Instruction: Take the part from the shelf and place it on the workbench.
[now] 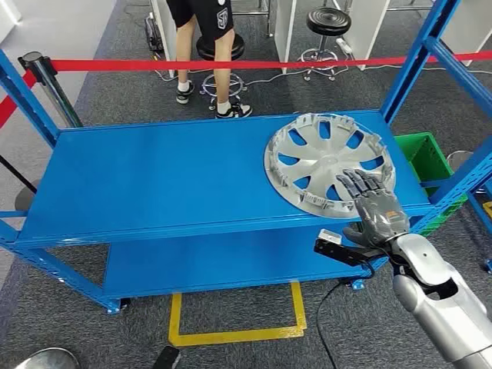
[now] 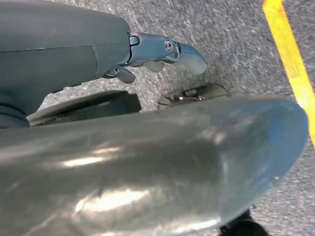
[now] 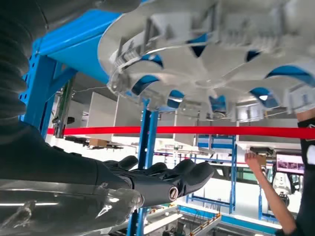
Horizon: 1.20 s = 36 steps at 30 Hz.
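The silver wheel cover (image 1: 330, 163) lies flat at the right end of the blue shelf (image 1: 145, 177), and the right hand (image 1: 374, 209), fingers spread and holding nothing, reaches over its near rim, probably to grasp it there.

Wheel cover (image 1: 330, 160) on shelf (image 1: 145, 177) top, right end; right robot hand (image 1: 371, 206) over its near rim; bin (image 1: 428, 157) right of shelf.

Silver spoked hubcap (image 1: 329, 162) — lying flat, inner side up — on blue shelf (image 1: 145, 177).
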Each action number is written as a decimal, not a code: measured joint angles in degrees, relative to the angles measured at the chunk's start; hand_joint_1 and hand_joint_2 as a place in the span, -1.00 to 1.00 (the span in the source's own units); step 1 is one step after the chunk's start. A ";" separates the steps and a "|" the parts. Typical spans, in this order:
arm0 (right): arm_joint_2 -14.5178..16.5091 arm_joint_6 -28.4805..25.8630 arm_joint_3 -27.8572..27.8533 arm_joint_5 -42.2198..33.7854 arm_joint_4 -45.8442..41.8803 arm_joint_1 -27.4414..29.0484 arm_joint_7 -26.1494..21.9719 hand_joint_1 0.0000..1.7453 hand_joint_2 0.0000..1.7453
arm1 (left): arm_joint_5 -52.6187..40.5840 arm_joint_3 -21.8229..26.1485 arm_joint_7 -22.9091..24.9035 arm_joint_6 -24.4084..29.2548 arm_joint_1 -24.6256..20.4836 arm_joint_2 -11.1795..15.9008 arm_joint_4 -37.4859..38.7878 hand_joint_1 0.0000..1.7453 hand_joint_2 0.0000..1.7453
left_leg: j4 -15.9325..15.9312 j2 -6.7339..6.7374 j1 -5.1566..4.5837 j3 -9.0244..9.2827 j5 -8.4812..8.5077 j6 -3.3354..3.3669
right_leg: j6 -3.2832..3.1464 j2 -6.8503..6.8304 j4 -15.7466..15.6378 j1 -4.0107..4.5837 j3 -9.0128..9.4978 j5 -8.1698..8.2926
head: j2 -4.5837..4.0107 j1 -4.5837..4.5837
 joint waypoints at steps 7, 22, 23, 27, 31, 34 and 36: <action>0.07 0.46 0.60 0.28 0.57 -0.02 0.05 -1.00 1.00 | -0.05 0.01 0.00 -0.01 -0.05 0.11 0.00 -1.00 -1.00 | -0.82 0.01 -0.22 -0.32 0.27 0.58 | -2.85 0.58 0.64 0.22 -0.77 0.32 | 0.00 -0.17; 0.11 2.34 2.96 1.39 3.07 -1.86 0.72 -1.00 1.00 | -0.33 0.02 0.58 0.21 -0.12 -0.03 0.00 -1.00 -1.00 | -2.11 0.01 0.38 0.21 0.51 -2.60 | -3.90 0.66 -0.02 1.07 -0.25 0.23 | 0.00 -0.06; 0.18 2.37 3.16 1.81 3.34 -2.02 0.73 -1.00 1.00 | -0.45 0.02 0.64 0.19 -0.12 -0.03 0.00 -1.00 -1.00 | -2.10 0.01 0.37 0.22 0.54 -2.55 | -3.82 0.66 -0.13 1.06 -0.17 0.29 | 0.00 -0.06; 1.77 1.46 4.52 5.11 5.99 -3.38 1.19 -1.00 1.00 | -1.11 -0.04 0.88 -0.13 -0.13 -0.03 0.00 -1.00 -1.00 | -2.07 0.00 0.34 0.27 0.55 -2.39 | -3.64 0.66 -0.41 1.02 0.04 0.42 | 0.00 -0.06; 3.67 0.99 5.94 6.59 8.63 -4.67 1.72 -1.00 1.00 | -1.18 -0.09 0.94 -0.15 -0.12 -0.03 0.00 -1.00 -1.00 | -2.04 -0.01 0.31 0.29 0.56 -2.24 | -3.63 0.56 -0.51 1.00 0.12 0.43 | 0.00 -0.06; 4.36 0.91 6.58 6.71 9.74 -5.23 1.76 -1.00 1.00 | -1.19 -0.11 1.02 -0.15 -0.12 -0.03 0.00 -1.00 -1.00 | -2.04 -0.01 0.31 0.29 0.52 -2.20 | -3.62 0.55 -0.53 1.00 0.14 0.43 | 0.00 -0.07; 4.62 0.86 6.94 6.79 10.28 -5.50 1.77 -1.00 1.00 | -1.30 -0.14 1.05 -0.16 -0.12 -0.03 0.00 -1.00 -1.00 | -2.03 -0.01 0.30 0.29 0.51 -2.17 | -3.62 0.55 -0.54 1.00 0.15 0.43 | 0.00 -0.07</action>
